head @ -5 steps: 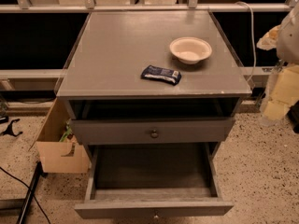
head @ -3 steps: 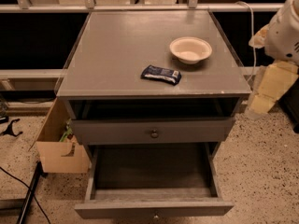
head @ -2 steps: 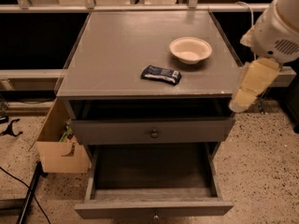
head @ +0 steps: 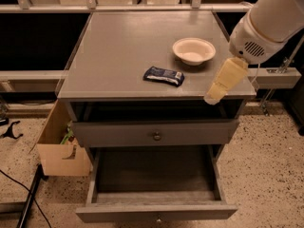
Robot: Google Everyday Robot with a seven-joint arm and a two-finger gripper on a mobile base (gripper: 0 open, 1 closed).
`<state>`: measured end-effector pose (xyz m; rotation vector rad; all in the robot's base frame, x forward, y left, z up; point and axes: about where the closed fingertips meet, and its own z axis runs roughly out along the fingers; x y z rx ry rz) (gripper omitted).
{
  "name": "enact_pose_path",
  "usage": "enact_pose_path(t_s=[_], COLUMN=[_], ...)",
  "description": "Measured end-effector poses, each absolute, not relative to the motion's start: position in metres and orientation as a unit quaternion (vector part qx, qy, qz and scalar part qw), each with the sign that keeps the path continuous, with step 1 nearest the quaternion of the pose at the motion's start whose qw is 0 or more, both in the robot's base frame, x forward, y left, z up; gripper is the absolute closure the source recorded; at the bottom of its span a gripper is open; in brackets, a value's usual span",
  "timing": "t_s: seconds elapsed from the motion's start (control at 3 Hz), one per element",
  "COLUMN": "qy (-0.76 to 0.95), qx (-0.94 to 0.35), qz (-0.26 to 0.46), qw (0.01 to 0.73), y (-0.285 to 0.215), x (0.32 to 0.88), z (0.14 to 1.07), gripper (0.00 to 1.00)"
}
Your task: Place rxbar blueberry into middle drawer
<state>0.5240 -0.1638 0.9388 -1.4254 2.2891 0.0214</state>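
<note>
Judging from the layout, the task stood at its opening stage: nothing had been picked up and nothing had been placed. The middle drawer (head: 154,175) was already pulled well out below the upper drawer (head: 118,134), and its grey floor showed bare, so the receiving end appeared ready. The rxbar (head: 164,76) lay flat on the cabinet top (head: 114,46), toward the front edge and right of centre, near the white bowl (head: 193,50) but apart from it. The gripper (head: 216,93) hung over the front right corner of the top, to the right of the bar and clear of it, angled down and to the left from the white arm (head: 273,20). Whether the gripper was open or closed could not be told; the bar was plainly not in its hold and nothing else was seen in it. Outstanding, in my assessment: reach across to the bar, grasp it, lift it clear of the front edge, lower it into the open drawer and release. The bar itself appeared as a small, flat, dark blue wrapped rectangle with pale print, lying at a slight angle to the front edge, wrapper apparently intact. A cardboard box (head: 61,151) stood on the floor left of the cabinet, outside the work area.
</note>
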Motion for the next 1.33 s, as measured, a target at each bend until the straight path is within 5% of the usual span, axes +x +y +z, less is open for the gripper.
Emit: enact_pose_path(t_s=[0.67, 1.33], qy=[0.830, 0.809], qx=[-0.502, -0.461], qz=[0.035, 0.129], qw=[0.242, 0.342], y=[-0.158, -0.119], x=[0.530, 0.561], z=[0.927, 0.910], gripper=[0.00, 0.00])
